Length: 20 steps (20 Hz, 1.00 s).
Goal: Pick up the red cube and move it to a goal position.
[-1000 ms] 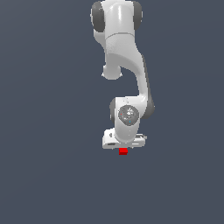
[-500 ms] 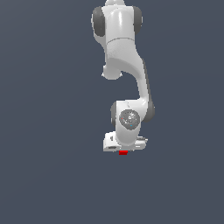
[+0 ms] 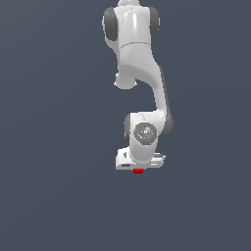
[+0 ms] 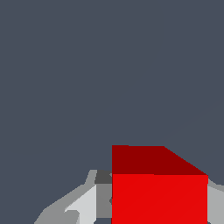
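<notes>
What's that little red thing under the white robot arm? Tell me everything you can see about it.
It is the red cube, small, plain and bright red, with flat unmarked faces and sharp edges; its material cannot be told from the render. In the exterior view only a thin red strip peeks out below the white gripper, much narrower than the gripper. In the wrist view it fills the space beside a grey finger, with one face brightly lit and another darker. It appears gripped; the contact itself is hidden.

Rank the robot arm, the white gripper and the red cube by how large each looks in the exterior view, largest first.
1. The robot arm, which spans most of the picture's height.
2. The white gripper, a wide block at the arm's lower end.
3. The red cube, only a small sliver under the gripper, partly hidden, so its full size is unsure.
</notes>
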{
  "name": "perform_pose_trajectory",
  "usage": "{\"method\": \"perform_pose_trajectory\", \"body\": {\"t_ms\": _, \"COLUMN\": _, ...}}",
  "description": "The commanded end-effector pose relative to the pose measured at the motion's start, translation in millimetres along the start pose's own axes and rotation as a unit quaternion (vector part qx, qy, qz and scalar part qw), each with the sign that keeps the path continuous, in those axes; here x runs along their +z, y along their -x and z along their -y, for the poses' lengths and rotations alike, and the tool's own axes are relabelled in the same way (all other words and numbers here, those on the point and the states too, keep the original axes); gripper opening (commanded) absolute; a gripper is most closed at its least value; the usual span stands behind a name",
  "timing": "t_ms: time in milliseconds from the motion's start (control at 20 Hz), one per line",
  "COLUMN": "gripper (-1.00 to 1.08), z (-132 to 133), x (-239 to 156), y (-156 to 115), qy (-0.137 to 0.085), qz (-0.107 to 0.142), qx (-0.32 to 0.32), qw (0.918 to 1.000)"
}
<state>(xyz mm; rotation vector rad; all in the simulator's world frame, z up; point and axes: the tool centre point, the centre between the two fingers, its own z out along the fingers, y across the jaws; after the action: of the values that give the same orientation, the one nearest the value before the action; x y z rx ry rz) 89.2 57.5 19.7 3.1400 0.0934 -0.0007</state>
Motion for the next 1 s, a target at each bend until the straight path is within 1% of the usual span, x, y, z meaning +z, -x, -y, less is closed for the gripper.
{"method": "perform_pose_trajectory", "body": {"t_ms": 0, "gripper": -1.0, "z": 0.0, "x": -0.2, "y": -0.2, "qy": 0.0, "qz": 0.0, "qx": 0.0, "qw": 1.0}}
{"method": "perform_pose_trajectory", "body": {"t_ms": 250, "gripper": -1.0, "z": -0.5, "x": -3.6, "y": 1.2, "qy": 0.0, "qz": 0.0, "qx": 0.0, "qw": 1.0}}
{"method": "perform_pose_trajectory", "body": {"t_ms": 500, "gripper": -1.0, "z": -2.8, "x": -17.3, "y": 6.3, "qy": 0.0, "qz": 0.0, "qx": 0.0, "qw": 1.0}}
{"method": "perform_pose_trajectory", "body": {"t_ms": 750, "gripper": -1.0, "z": -6.8, "x": -42.4, "y": 15.6, "qy": 0.0, "qz": 0.0, "qx": 0.0, "qw": 1.0}}
{"method": "perform_pose_trajectory", "body": {"t_ms": 950, "gripper": -1.0, "z": -11.5, "x": -71.7, "y": 26.3, "qy": 0.0, "qz": 0.0, "qx": 0.0, "qw": 1.0}}
